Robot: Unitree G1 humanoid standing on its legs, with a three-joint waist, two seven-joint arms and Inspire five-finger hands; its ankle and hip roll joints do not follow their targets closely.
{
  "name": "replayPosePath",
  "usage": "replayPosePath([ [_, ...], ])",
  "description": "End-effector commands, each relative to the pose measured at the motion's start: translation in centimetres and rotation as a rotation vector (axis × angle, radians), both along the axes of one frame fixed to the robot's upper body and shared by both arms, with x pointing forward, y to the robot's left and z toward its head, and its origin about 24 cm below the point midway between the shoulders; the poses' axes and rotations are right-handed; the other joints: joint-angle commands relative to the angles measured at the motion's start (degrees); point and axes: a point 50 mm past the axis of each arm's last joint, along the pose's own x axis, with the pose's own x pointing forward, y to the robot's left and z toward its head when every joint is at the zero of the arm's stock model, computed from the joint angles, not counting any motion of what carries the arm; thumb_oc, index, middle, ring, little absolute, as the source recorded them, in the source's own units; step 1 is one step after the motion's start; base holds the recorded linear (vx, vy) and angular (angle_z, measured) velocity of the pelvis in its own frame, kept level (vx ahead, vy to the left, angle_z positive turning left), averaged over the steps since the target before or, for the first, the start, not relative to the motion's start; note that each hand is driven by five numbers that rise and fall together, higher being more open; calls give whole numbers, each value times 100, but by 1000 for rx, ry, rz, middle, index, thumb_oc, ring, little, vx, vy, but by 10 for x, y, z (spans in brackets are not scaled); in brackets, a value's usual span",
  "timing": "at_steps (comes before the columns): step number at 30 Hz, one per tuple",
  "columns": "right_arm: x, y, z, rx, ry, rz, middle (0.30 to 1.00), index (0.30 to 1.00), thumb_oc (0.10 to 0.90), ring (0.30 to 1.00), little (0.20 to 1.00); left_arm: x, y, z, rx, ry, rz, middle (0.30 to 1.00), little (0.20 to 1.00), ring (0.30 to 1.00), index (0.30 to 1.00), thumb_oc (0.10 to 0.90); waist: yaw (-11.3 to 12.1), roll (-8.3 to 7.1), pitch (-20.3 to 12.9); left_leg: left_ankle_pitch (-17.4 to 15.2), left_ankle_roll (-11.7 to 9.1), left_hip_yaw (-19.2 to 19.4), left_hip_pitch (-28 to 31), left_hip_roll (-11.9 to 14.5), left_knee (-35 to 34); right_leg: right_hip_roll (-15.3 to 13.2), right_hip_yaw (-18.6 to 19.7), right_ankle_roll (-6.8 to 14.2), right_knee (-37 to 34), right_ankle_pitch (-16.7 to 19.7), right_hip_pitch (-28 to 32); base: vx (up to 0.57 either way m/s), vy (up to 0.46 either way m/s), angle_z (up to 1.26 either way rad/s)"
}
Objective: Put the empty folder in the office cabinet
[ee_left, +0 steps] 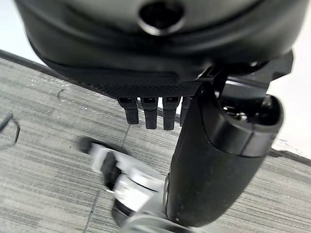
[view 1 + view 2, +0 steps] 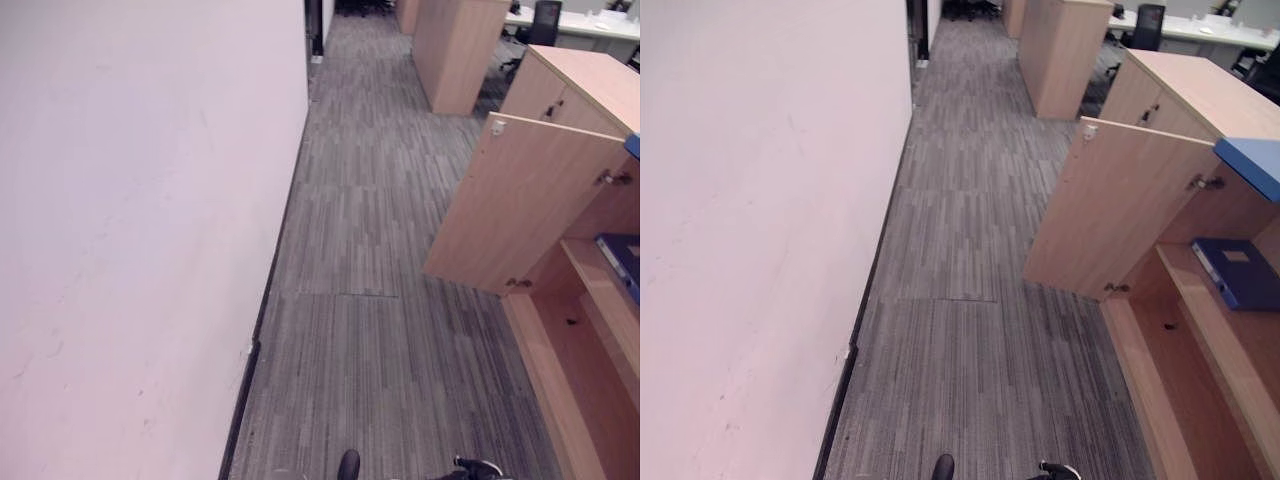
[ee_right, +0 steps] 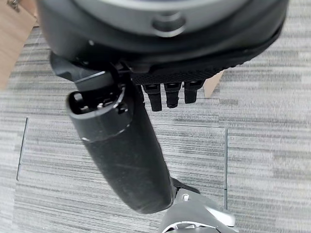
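I read the task as essentially done: one blue folder (image 2: 1238,272) lies flat on the shelf (image 2: 1200,300) inside the office cabinet (image 2: 1160,90), one of whose doors stands swung wide open toward the aisle. What may remain is shutting that door, as I judge it.

My left hand (image 1: 204,160) hangs over the grey carpet (image 2: 370,250), fingers straight and relaxed, holding nothing. My right hand (image 3: 126,155) hangs likewise, loose and empty.

Count: two folders, one open cabinet, two further cabinets (image 2: 455,50) down the corridor, one white wall (image 2: 140,220).
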Motion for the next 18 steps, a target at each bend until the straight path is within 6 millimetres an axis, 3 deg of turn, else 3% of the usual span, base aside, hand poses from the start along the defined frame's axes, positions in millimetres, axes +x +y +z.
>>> replayPosePath([
  [1, -4, -19, 4, -55, 3, -26, 900, 900, 800, 900, 900, -5, 6, 1, 34, 16, -33, 900, 900, 900, 900, 800, 55, 62, 309, 313, 442, 31, -236, -291, -897, -249, 274, 1096, 181, -452, 376, 187, -10, -24],
  [3, -5, -18, 4, -55, 6, -13, 900, 900, 800, 900, 900, -5, 4, 1, 30, 16, -47, 900, 900, 900, 900, 800, 161, 221, 285, 979, 322, -360, -446, -553, -1816, -30, 440, 1059, 162, -532, 590, 246, 11, -15],
  [5, -6, -17, 3, -58, 9, -4, 900, 900, 800, 900, 900, -6, 3, 1, 30, 18, -53, 900, 900, 900, 900, 800, 225, 262, 317, 1157, 318, -529, -523, -678, -2167, 45, 542, 1041, 167, -597, 705, 232, 16, -46],
  [6, -7, -15, 2, -57, 17, 17, 900, 900, 800, 900, 900, -7, 1, 0, 22, 19, -61, 900, 900, 900, 900, 800, 328, 364, 292, 1380, 307, -917, -835, -905, -2715, 218, 823, 981, 176, -705, 856, 191, 18, -73],
  [7, -7, -15, 2, -57, 17, 17, 900, 900, 800, 900, 900, -7, 1, 0, 23, 19, -61, 900, 900, 900, 900, 800, 343, 354, 313, 1387, 310, -900, -794, -905, -2744, 207, 839, 981, 174, -711, 883, 379, 46, -79],
  [8, -13, -13, 0, -49, 36, 21, 900, 900, 800, 900, 900, -11, -1, -1, 14, 30, -58, 900, 900, 900, 900, 800, 397, 431, 316, 1594, 243, -1222, -965, -1019, -3102, 387, 1180, 916, 219, -805, 1010, 275, 49, -51],
  [14, -37, -9, -5, -26, 109, 33, 900, 900, 800, 900, 900, -28, 1, -1, 3, 77, -37, 900, 900, 900, 900, 800, 480, 469, 179, 2018, 232, -1567, -858, -982, -3010, 560, 1978, 903, 322, -1035, 1296, 297, 132, -120],
  [16, -40, -8, -6, -23, 122, 41, 900, 900, 800, 900, 900, -30, 1, -2, 3, 93, -49, 900, 900, 900, 900, 800, 467, 456, 141, 2060, 247, -1556, -850, -967, -2861, 516, 2052, 925, 320, -1069, 1335, 246, 190, -96],
  [18, -47, -3, -8, -1, 146, 58, 900, 900, 800, 900, 900, -36, 3, -1, 6, 119, -64, 900, 900, 900, 900, 800, 440, 394, 1, 1920, 356, -1264, -801, -938, -2394, 231, 2069, 1056, 335, -1231, 1488, 352, 312, -59],
])
